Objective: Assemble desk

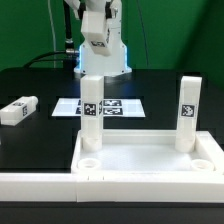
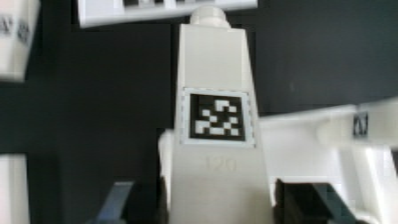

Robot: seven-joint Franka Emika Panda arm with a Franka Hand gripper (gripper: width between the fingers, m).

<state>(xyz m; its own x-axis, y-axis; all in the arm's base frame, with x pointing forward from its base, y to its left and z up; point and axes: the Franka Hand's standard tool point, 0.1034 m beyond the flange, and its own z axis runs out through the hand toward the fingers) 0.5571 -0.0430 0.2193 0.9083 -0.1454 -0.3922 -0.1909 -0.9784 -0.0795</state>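
The desk slab [image 1: 150, 168] lies at the front, white and rimmed. Two tagged white legs stand upright on it, one toward the exterior view's left [image 1: 90, 110], one toward its right [image 1: 188, 112]. Round sockets [image 1: 88, 158] show empty in the near corners. A loose leg [image 1: 18, 110] lies on the black table at the far left. My gripper [image 1: 96, 45] hangs high at the back. In the wrist view the gripper [image 2: 222, 202] is shut on another tagged leg [image 2: 214, 90]. Its dark fingers [image 2: 134, 200] press both sides, and the leg's narrow tip points away toward the table.
The marker board [image 1: 110, 107] lies flat behind the slab and shows past the held leg's tip [image 2: 169, 8]. A long white border rail [image 1: 40, 185] runs along the front left. The arm's base [image 1: 100, 65] stands at the back. A blurred white part [image 2: 338, 140] sits beside the held leg.
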